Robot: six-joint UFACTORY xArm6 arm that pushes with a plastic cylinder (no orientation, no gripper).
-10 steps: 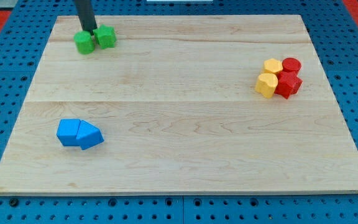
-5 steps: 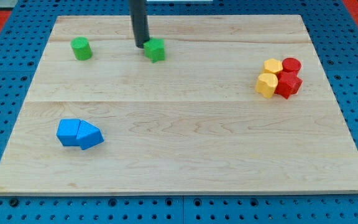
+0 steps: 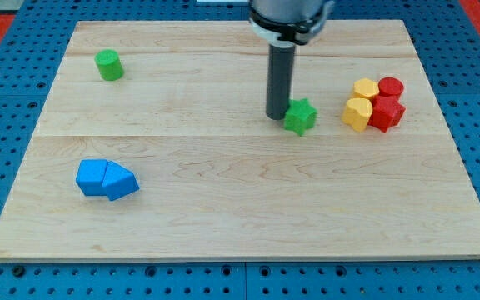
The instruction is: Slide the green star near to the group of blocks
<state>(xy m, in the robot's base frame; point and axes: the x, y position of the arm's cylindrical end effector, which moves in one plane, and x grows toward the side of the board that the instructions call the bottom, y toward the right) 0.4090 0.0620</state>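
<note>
The green star [image 3: 301, 117] lies right of the board's middle, a short gap left of a group of blocks. My tip [image 3: 277, 116] touches the star's left side. The group is two yellow blocks, one upper [image 3: 366, 88] and one lower [image 3: 357, 113], packed against a red cylinder [image 3: 391, 87] and a red block [image 3: 387, 112] at the view's right.
A green cylinder [image 3: 107, 64] stands alone at the top left. Two blue blocks [image 3: 107, 178] sit pressed together at the lower left. The wooden board [image 3: 240, 208] rests on a blue pegboard table.
My tip has pushed the green star from the top left, away from the green cylinder, rightward and down to just left of the yellow and red group.
</note>
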